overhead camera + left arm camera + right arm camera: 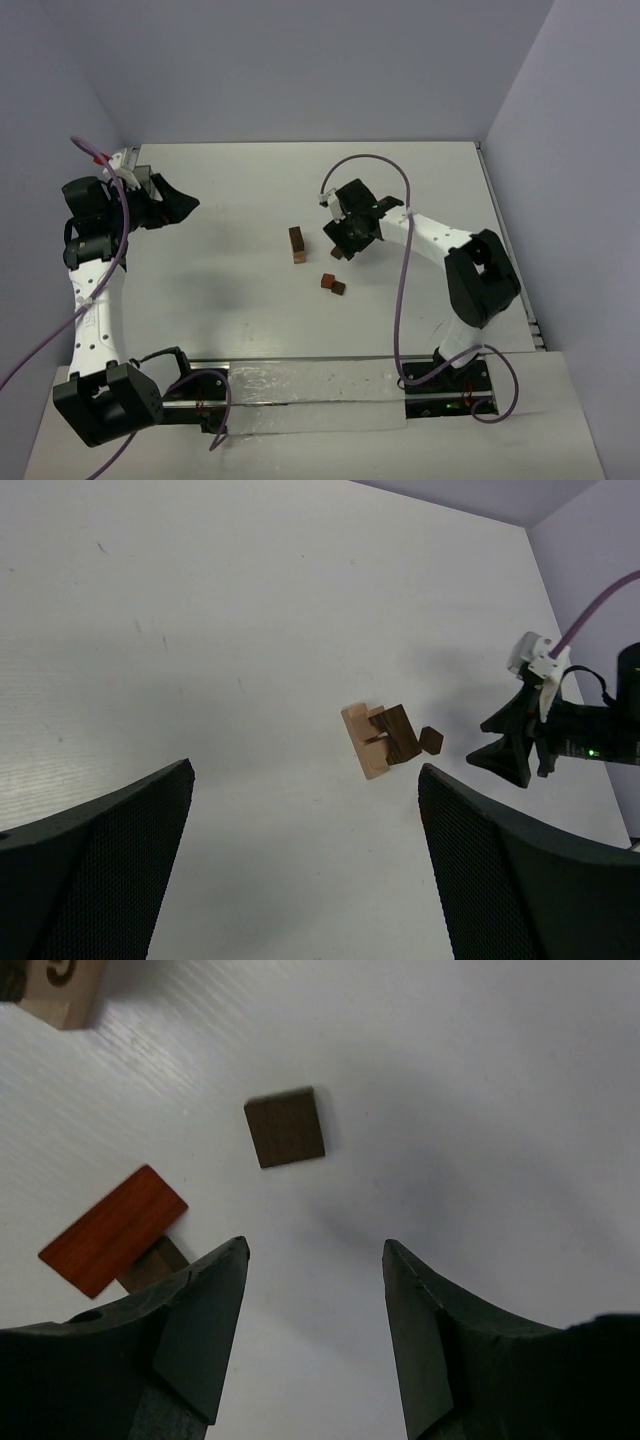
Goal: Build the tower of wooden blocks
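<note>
Table: a white matte table [230, 310]; the overhead view shows it plain.
Room: pale lilac walls [300, 60] close it in at the back and on both sides.
Tower: the tower [297, 243] is a narrow stack of tan and dark brown wood near the middle of the table, touched by neither arm.
Loose pieces: two small reddish-brown blocks [332, 285] lie touching each other, nearer the front edge than the tower.
Left gripper: the left gripper [180, 205] is up by the far left of the table, well apart from the tower, jaws spread wide and holding nothing.
Right gripper: the right gripper [345, 240] is low, just right of the tower, jaws apart with nothing between them.
Overhead view only: both whole arms and their purple cables [402, 300].
Left wrist view only: faint scuffs on the table, the tower [378, 740] from the side with tan and dark pieces interlocked, and the right gripper [515, 752] beyond it.
Right wrist view only: a dark square block [285, 1127] lies flat ahead of the fingertips [215, 1290], not between them. A red block [112, 1230] rests over a darker piece. A tan block [65, 990] with a printed mark is cut off at the top corner.
</note>
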{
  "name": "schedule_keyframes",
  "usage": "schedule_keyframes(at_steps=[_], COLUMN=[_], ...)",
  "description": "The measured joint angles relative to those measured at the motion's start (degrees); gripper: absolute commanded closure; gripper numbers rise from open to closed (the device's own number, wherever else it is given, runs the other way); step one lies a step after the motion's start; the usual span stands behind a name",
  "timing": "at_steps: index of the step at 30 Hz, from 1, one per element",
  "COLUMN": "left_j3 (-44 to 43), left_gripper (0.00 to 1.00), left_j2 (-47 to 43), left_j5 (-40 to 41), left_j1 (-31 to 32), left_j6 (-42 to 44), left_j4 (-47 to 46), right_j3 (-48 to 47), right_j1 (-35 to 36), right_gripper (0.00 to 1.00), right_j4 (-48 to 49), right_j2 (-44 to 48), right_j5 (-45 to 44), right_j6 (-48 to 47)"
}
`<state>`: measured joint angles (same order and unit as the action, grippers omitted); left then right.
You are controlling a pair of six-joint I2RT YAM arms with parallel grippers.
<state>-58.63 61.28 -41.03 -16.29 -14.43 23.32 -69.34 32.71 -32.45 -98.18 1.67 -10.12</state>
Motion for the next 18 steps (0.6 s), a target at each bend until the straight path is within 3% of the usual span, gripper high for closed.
schedule_keyframes(at_steps=[7,18], left_j3=[0.0,0.02], left_gripper=[0.01,0.01], left_j2=[-0.75,-0.97], left_j5=[-0.05,-0.11], left_j1=[0.0,0.0], left_j6=[0.69,1.52], left_j4=[-0.01,-0.03], right_j3=[-6.69,-12.66], right_j1=[-0.57,-1.45], right_gripper=[0.39,0.41], right_j4=[0.13,-1.02], right_j2=[-10.58,-17.31], right_j5=[4.24,7.3], right_j6=[-1.19,-1.71])
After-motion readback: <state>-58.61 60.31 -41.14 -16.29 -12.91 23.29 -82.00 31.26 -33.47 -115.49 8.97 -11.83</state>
